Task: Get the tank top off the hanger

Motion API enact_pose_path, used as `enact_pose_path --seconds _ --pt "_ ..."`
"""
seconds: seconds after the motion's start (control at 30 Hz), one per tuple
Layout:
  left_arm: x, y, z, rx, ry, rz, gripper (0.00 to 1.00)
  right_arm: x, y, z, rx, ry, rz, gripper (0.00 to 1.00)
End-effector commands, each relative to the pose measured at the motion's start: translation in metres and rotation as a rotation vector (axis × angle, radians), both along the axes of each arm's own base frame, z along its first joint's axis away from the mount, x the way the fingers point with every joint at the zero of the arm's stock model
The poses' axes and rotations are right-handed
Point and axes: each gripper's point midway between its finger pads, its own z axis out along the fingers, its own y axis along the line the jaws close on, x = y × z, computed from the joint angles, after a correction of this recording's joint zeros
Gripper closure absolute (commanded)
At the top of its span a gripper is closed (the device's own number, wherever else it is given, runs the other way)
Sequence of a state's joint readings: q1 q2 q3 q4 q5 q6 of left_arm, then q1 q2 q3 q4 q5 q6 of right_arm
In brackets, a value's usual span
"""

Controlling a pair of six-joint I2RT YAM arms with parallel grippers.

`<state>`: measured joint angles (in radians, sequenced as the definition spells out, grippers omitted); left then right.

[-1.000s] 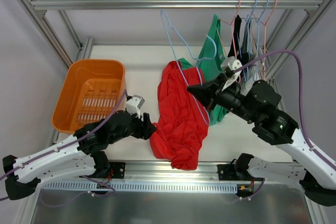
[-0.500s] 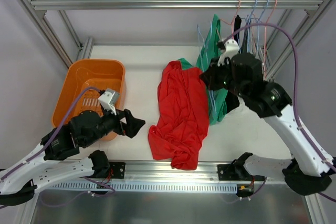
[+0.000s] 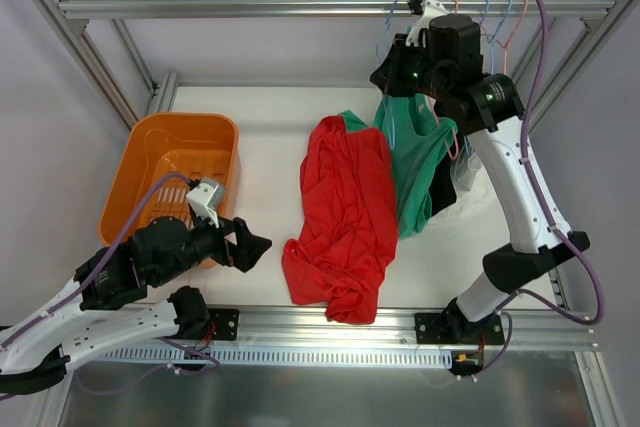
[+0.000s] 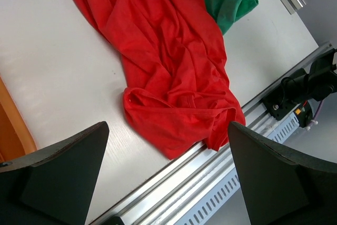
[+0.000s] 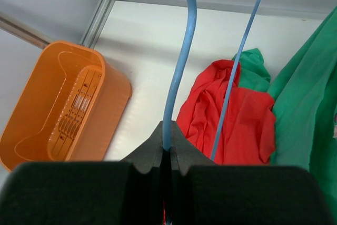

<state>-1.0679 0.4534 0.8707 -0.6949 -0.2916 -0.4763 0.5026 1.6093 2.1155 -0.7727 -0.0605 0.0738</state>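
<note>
The red tank top (image 3: 340, 212) lies crumpled on the white table, off any hanger; it also shows in the left wrist view (image 4: 168, 61) and the right wrist view (image 5: 231, 125). My right gripper (image 3: 385, 69) is raised near the top rail, shut on a bare blue wire hanger (image 3: 397, 2). In the right wrist view the gripper (image 5: 167, 143) pinches the hanger's wire (image 5: 179, 61). My left gripper (image 3: 252, 245) is open and empty, well above the table just left of the red top's near end (image 4: 168, 183).
A green tank top (image 3: 412, 152) hangs right of the red one, with a dark garment (image 3: 445, 192) behind it. Several pink and blue hangers (image 3: 495, 17) hang on the rail (image 3: 250, 7). An orange basket (image 3: 170, 182) stands at the left. The table's front rail (image 4: 210, 172) runs below the left gripper.
My right arm has moved the blue hanger back to the rail, clear of the red top. My left gripper has let go of the red top and drawn back left.
</note>
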Motion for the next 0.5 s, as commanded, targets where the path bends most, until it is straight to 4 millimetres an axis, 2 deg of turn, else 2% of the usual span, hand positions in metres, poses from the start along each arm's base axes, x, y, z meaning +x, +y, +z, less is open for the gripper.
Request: enact_pose_path --seconds 0.0,0.27,0.47 --pt "-0.005 -0.004 -0.001 0.005 0.002 -0.039 0.01 0.005 0.01 0.005 0.049 0.022 0.024 1.0" --pt "-0.004 -0.005 0.002 0.007 -0.003 -0.045 0.01 0.017 0.007 -0.04 0.004 0.12 -0.01 1.0" --pt "0.003 -0.014 0.004 0.035 0.023 -0.021 0.01 0.019 -0.001 -0.056 -0.014 0.153 -0.036 1.0"
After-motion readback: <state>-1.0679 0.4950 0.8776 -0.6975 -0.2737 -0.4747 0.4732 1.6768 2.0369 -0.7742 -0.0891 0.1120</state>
